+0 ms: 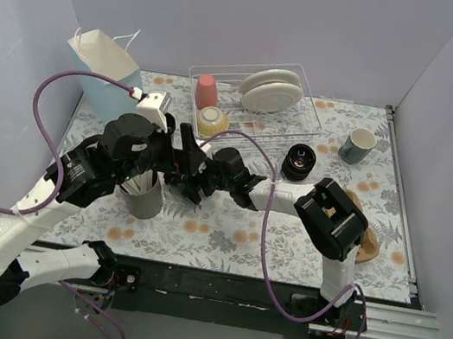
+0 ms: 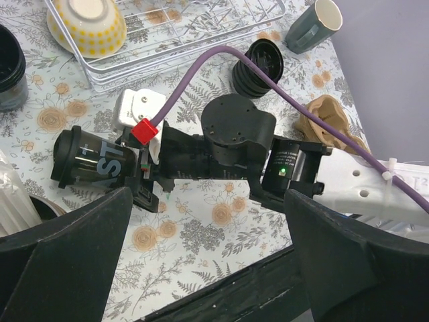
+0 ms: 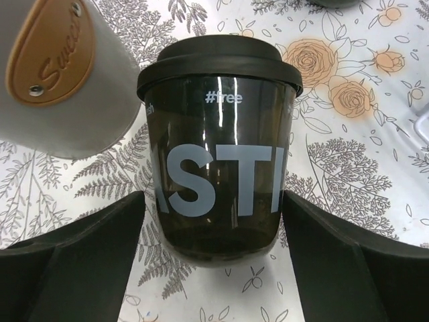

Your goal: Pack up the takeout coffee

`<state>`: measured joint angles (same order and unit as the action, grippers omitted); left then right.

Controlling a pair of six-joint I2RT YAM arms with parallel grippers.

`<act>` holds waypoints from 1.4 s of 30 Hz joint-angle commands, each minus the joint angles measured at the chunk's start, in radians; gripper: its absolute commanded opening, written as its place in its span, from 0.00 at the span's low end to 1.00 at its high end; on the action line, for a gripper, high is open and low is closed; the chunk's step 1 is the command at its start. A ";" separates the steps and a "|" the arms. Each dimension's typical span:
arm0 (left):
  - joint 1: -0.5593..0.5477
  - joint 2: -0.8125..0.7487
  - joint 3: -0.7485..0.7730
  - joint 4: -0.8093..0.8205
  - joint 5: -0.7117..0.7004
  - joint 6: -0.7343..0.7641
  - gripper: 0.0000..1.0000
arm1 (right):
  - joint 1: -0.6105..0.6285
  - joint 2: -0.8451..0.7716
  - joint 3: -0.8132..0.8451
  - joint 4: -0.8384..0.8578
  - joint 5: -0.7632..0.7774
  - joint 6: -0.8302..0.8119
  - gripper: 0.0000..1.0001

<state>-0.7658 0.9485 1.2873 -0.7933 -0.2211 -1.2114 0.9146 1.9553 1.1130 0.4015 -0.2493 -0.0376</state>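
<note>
A black takeout coffee cup [image 3: 218,141] with a black lid and grey lettering sits between my right gripper's fingers [image 3: 100,261], which are closing on both sides near its base. In the left wrist view the same cup [image 2: 94,161] points sideways, lid to the left, low over the flowered table, with my right gripper [image 2: 144,171] around it. A second black cup [image 2: 10,67] stands at the left edge. My left gripper [image 2: 208,268] is open and empty, hovering above the right arm. In the top view both grippers [image 1: 192,168] overlap mid-table and the cup between my right fingers is hidden.
A grey utensil cup [image 1: 145,195] stands just left of the cup between my right fingers. A stack of black lids [image 1: 300,162], a blue-grey mug [image 1: 358,144], a dish rack [image 1: 253,95] with bowl and plates, a paper bag [image 1: 104,65] and a brown cardboard piece [image 2: 328,121] surround them.
</note>
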 commanded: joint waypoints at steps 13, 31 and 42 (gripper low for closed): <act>-0.001 -0.011 0.012 0.000 -0.032 -0.042 0.94 | -0.006 -0.304 -0.264 0.227 0.091 0.027 0.56; -0.001 0.029 -0.075 0.221 0.251 -0.427 0.77 | -0.097 -1.171 -0.884 0.632 0.008 -0.016 0.58; 0.000 0.016 -0.167 0.447 0.459 -0.508 0.68 | -0.097 -1.251 -0.984 0.816 -0.033 -0.004 0.58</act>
<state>-0.7658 0.9829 1.1355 -0.4480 0.1246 -1.6955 0.8192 0.7155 0.1318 1.0908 -0.2691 -0.0372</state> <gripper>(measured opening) 0.698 0.631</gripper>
